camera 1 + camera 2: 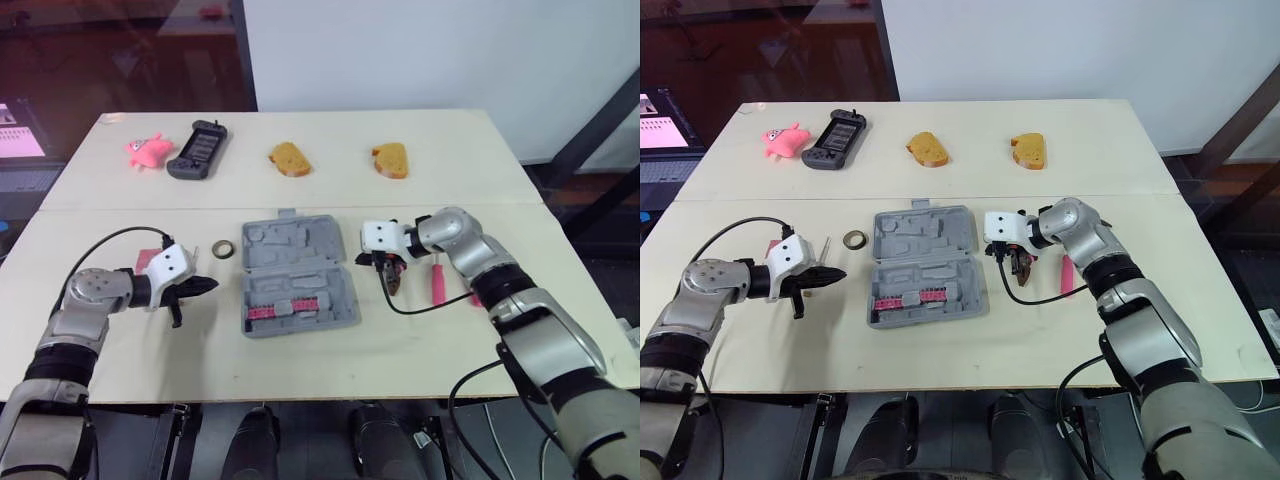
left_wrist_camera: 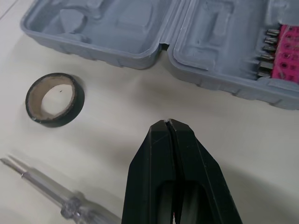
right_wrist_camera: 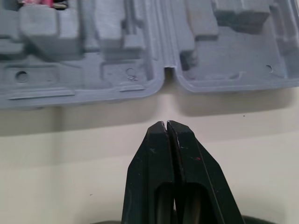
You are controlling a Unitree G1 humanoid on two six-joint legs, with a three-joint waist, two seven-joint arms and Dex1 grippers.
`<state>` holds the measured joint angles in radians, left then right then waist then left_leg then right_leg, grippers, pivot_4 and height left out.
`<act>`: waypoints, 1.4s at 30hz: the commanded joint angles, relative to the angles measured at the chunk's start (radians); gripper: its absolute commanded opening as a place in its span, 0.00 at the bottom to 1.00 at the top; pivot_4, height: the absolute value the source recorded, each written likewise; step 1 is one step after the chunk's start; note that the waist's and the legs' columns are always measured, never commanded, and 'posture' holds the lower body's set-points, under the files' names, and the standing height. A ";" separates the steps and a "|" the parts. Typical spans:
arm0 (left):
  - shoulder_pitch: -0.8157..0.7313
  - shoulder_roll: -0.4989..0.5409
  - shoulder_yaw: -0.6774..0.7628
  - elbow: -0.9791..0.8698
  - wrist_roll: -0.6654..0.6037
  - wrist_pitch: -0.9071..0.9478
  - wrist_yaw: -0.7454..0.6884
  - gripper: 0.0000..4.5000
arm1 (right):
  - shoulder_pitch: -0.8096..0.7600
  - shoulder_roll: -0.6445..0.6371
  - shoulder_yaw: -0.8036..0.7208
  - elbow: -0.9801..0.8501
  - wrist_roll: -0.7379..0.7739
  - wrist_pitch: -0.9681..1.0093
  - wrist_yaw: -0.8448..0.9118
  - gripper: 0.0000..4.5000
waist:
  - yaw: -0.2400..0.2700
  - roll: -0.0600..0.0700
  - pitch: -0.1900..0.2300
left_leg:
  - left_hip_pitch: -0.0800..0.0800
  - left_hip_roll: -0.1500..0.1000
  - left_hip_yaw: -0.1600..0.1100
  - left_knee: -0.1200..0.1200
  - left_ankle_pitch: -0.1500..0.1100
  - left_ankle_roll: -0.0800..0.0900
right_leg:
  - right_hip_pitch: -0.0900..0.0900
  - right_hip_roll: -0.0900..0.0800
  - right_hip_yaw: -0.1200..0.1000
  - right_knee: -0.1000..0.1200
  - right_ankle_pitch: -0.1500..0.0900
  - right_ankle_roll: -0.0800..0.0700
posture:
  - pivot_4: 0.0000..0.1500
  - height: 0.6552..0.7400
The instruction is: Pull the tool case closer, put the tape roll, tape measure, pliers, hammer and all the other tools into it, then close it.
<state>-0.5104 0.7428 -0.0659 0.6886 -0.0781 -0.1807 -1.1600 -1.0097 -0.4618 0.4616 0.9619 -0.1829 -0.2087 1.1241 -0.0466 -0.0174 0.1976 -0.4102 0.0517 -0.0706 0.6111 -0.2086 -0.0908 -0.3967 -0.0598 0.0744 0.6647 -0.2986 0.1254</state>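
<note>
Two pincers: left pincer (image 2: 169,122) and right pincer (image 3: 166,123), both closed, holding nothing.
Black tape roll with cardboard core (image 1: 224,247): flat, near left pincer's tips, on their far side; left arm nearer.
Grey plastic tool case (image 1: 290,240): open, between both pincers.

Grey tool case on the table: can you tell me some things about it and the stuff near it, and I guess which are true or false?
1. The grey plastic tool case lies open. True.
2. The black tape roll sits inside the case. False: it lies on the pale table, beside the case on the robot's left.
3. The left claw is shut with nothing in it. True.
4. The right claw grips a hammer. False: it is shut and empty, pointing at the case's edge.
5. A pink strip of screwdriver bits sits in the case. True.
</note>
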 commanded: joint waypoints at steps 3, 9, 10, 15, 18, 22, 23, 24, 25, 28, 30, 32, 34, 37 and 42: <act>-0.067 -0.055 -0.018 0.099 0.032 -0.048 0.004 0.00 | -0.062 0.061 -0.029 0.161 -0.036 -0.086 -0.055 0.02 | -0.001 0.000 0.000 | 0.000 0.000 0.000 0.000 0.000 0.000 | 0.000 0.000 0.000 0.000 0.000 0.000 | 1.00 1.00; -0.089 -0.122 -0.028 0.145 0.047 -0.045 0.026 0.00 | -0.083 0.125 -0.033 0.248 -0.074 -0.137 -0.124 0.02 | -0.003 0.000 0.000 | 0.000 0.000 0.000 0.000 0.000 0.000 | 0.000 0.000 0.000 0.001 0.000 0.000 | 1.00 1.00; -0.093 -0.130 -0.029 0.152 0.049 -0.046 0.029 0.00 | -0.085 0.135 -0.037 0.257 -0.075 -0.143 -0.135 0.02 | -0.004 0.000 0.000 | 0.000 0.000 -0.001 0.000 0.000 0.000 | 0.000 0.000 0.000 0.001 0.000 0.000 | 1.00 1.00; -0.115 -0.154 -0.034 0.189 0.060 -0.059 0.043 0.00 | -0.095 0.173 -0.057 0.280 -0.081 -0.157 -0.146 0.02 | -0.011 0.000 0.000 | 0.000 0.000 -0.001 0.000 0.000 0.000 | 0.000 0.000 0.000 0.002 0.000 0.000 | 1.00 1.00; -0.138 -0.173 -0.044 0.216 0.082 -0.085 0.079 0.00 | -0.082 0.189 -0.068 0.265 -0.074 -0.171 -0.110 0.02 | -0.011 0.001 0.000 | 0.000 0.000 -0.001 0.000 0.000 0.000 | 0.000 0.000 0.000 0.002 0.000 0.000 | 1.00 1.00; -0.165 -0.181 -0.042 0.257 0.101 -0.115 0.099 0.00 | -0.069 0.188 -0.078 0.254 -0.071 -0.180 -0.086 0.02 | -0.012 0.001 0.000 | 0.001 0.000 -0.002 0.001 0.000 0.000 | 0.001 0.000 -0.001 0.002 0.000 0.000 | 1.00 1.00; -0.171 -0.184 -0.044 0.265 0.106 -0.127 0.104 0.00 | -0.065 0.187 -0.081 0.250 -0.070 -0.182 -0.081 0.02 | -0.012 0.001 0.000 | 0.001 0.000 -0.002 0.001 0.000 0.000 | 0.001 0.000 -0.001 0.002 0.000 0.000 | 1.00 1.00; -0.177 -0.186 -0.045 0.272 0.110 -0.135 0.108 0.00 | -0.061 0.186 -0.084 0.247 -0.070 -0.183 -0.077 0.02 | -0.013 0.001 0.000 | 0.001 0.000 -0.002 0.000 0.000 0.000 | 0.001 0.000 -0.001 0.002 0.000 0.000 | 1.00 1.00; -0.180 -0.192 -0.046 0.275 0.110 -0.139 0.103 0.00 | -0.057 0.186 -0.087 0.243 -0.069 -0.180 -0.071 0.02 | -0.013 0.001 0.000 | 0.001 0.000 -0.002 0.000 0.000 0.000 | 0.001 0.000 -0.001 0.002 0.000 0.000 | 1.00 1.00; -0.179 -0.210 -0.059 0.274 0.117 -0.150 0.083 0.00 | -0.043 0.185 -0.100 0.227 -0.063 -0.169 -0.050 0.02 | -0.013 0.001 0.000 | 0.001 0.000 -0.002 0.001 0.000 0.000 | 0.001 0.000 -0.001 0.002 0.000 0.000 | 1.00 1.00; -0.176 -0.217 -0.068 0.271 0.128 -0.155 0.079 0.00 | -0.032 0.184 -0.108 0.208 -0.058 -0.160 -0.033 0.02 | -0.013 0.001 0.000 | 0.001 0.000 -0.002 0.001 0.000 0.000 | 0.001 0.000 -0.001 0.002 0.000 0.000 | 1.00 1.00; -0.171 -0.221 -0.075 0.263 0.137 -0.153 0.079 0.00 | -0.008 0.177 -0.119 0.171 -0.045 -0.141 -0.006 0.02 | -0.013 0.001 0.000 | 0.001 0.000 -0.002 0.001 0.000 0.000 | 0.001 0.000 -0.001 0.002 0.000 0.000 | 1.00 1.00; -0.167 -0.221 -0.080 0.253 0.147 -0.146 0.076 0.00 | 0.017 0.169 -0.132 0.128 -0.030 -0.111 0.020 0.02 | -0.012 0.001 0.000 | 0.001 0.000 -0.002 0.001 0.000 0.000 | 0.002 0.000 -0.001 0.002 0.000 0.000 | 1.00 1.00; -0.152 -0.218 -0.088 0.205 0.151 -0.113 0.054 0.00 | 0.065 0.144 -0.143 0.039 -0.018 -0.053 0.047 0.02 | -0.011 0.001 0.000 | 0.001 0.000 -0.003 0.001 0.000 0.000 | 0.002 0.000 -0.001 0.002 0.000 0.000 | 1.00 1.00; -0.086 -0.196 -0.083 0.057 0.125 -0.019 0.024 0.00 | 0.200 0.104 -0.154 -0.217 0.019 0.094 0.083 0.02 | -0.010 0.001 -0.001 | 0.001 0.000 -0.003 0.001 0.000 0.000 | 0.002 0.000 -0.001 0.002 0.000 0.001 | 1.00 1.00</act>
<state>-0.6189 0.5645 -0.1244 0.8239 0.0653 -0.2235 -1.0955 -0.8299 -0.3732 0.3094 0.8598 -0.2030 -0.1539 1.1865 -0.0564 -0.0163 0.1971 -0.4093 0.0514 -0.0733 0.6117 -0.2084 -0.0910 -0.3948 -0.0595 0.0735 0.6664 -0.2988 0.1260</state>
